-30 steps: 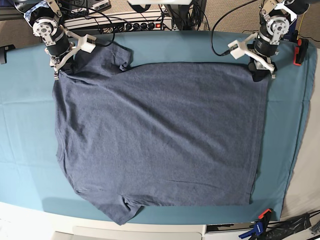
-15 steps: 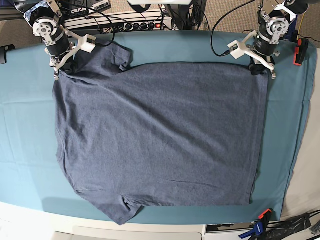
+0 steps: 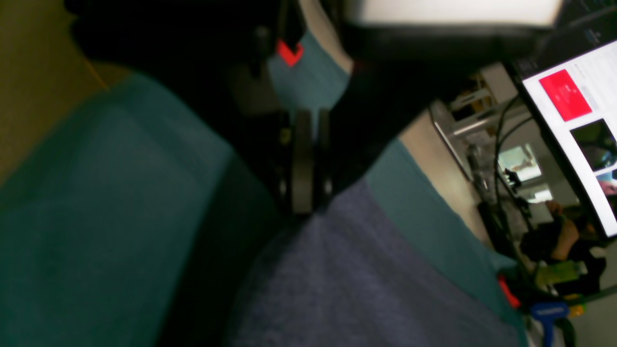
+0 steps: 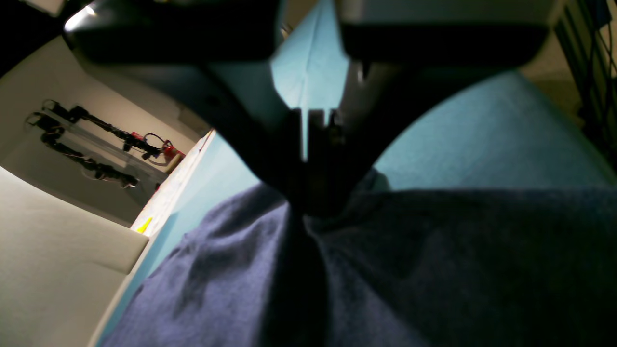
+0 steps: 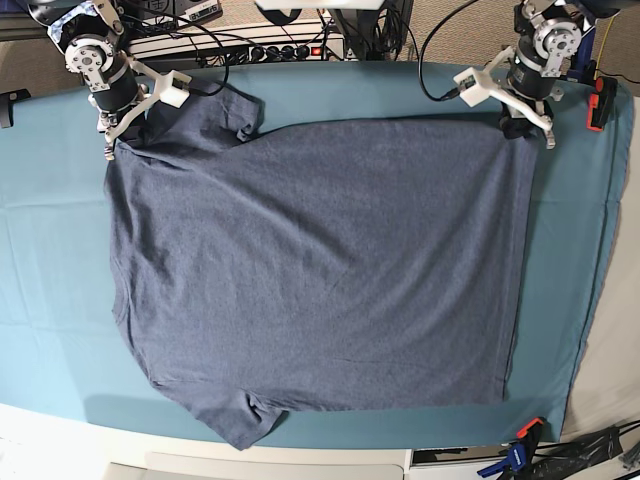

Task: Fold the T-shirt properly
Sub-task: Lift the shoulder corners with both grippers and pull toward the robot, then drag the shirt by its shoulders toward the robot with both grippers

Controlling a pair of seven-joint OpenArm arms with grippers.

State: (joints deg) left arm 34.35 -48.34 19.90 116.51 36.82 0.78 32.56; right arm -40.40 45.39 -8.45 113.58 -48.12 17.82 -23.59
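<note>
The dark blue-grey T-shirt (image 5: 320, 270) lies spread flat on the teal table cloth (image 5: 50, 250), with no lettering showing. My left gripper (image 5: 517, 126) is shut on the shirt's back right corner. In the left wrist view the left gripper (image 3: 308, 209) has its fingers pressed together on the fabric edge (image 3: 366, 284). My right gripper (image 5: 115, 140) is shut on the shirt's back left corner, beside a sleeve. In the right wrist view the right gripper (image 4: 313, 207) pinches a ridge of the cloth (image 4: 434, 270).
A power strip with cables (image 5: 260, 48) runs along the table's back edge. An orange and black clamp (image 5: 598, 105) grips the cloth at the back right, and a blue clamp (image 5: 515, 455) sits at the front right. A monitor (image 3: 578, 120) stands off the table.
My left gripper has closed on the back right corner and lifted it a little. The right gripper has stayed in place, still holding its corner.
</note>
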